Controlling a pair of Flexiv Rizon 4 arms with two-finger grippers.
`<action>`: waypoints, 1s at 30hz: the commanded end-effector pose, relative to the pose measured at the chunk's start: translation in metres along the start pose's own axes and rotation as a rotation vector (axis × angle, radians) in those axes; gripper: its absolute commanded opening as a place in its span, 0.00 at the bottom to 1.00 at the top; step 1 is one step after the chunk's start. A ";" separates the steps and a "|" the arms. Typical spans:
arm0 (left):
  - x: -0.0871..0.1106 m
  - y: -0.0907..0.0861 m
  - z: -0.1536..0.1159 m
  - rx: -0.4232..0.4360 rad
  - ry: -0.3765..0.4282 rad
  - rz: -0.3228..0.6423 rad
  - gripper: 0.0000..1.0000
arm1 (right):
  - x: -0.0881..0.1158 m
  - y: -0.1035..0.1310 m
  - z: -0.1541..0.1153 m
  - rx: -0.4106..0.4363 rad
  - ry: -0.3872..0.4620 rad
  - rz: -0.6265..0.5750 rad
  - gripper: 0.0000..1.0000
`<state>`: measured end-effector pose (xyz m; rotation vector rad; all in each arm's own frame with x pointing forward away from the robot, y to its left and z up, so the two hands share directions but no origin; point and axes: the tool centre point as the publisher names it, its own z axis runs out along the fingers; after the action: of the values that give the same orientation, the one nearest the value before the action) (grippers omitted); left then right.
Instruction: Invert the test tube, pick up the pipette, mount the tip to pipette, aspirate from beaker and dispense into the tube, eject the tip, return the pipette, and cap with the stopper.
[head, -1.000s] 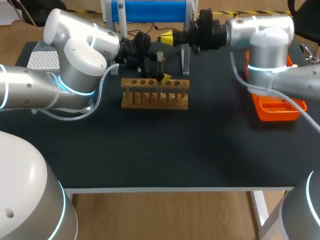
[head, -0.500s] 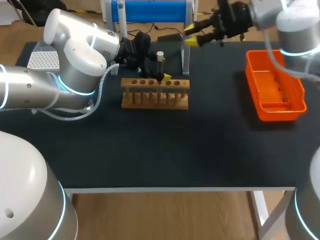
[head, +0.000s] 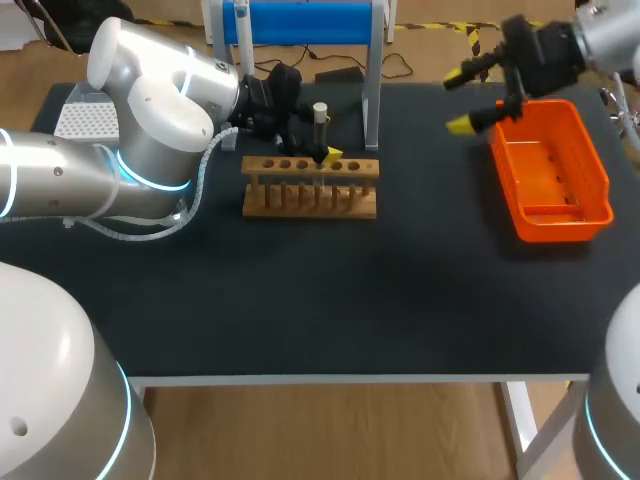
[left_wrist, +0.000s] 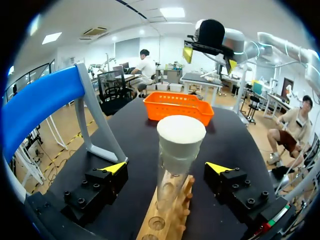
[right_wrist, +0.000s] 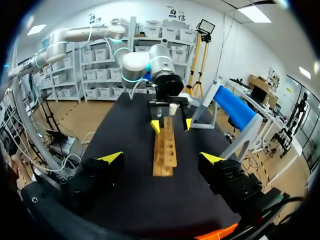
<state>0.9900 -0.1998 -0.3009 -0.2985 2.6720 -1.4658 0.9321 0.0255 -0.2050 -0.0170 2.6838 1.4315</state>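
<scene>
In the wooden rack (head: 310, 187) the test tube (head: 320, 130) is seen upright, stopper (head: 320, 108) seated, flanked untouched by the released left hand (left_wrist: 167, 168). Farther off, the right hand (head: 460, 100) has been drawn back beside the orange basket (head: 560, 225), spread and empty; capping is judged done

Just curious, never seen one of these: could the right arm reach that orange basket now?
Probably yes. The right claw hangs open just beside the orange basket, with nothing between them.
</scene>
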 end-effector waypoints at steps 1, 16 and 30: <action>0.000 0.000 0.000 0.000 0.002 0.000 1.00 | 0.022 -0.009 -0.002 -0.016 -0.053 -0.001 1.00; 0.000 0.000 0.000 0.000 0.002 0.000 1.00 | 0.023 -0.011 -0.001 -0.014 -0.055 -0.001 1.00; 0.001 0.001 -0.001 -0.003 0.003 -0.003 1.00 | 0.023 -0.011 -0.001 -0.014 -0.055 -0.001 1.00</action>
<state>0.9898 -0.1995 -0.3013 -0.3033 2.6738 -1.4656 0.9106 0.0207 -0.2165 0.0197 2.6266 1.4314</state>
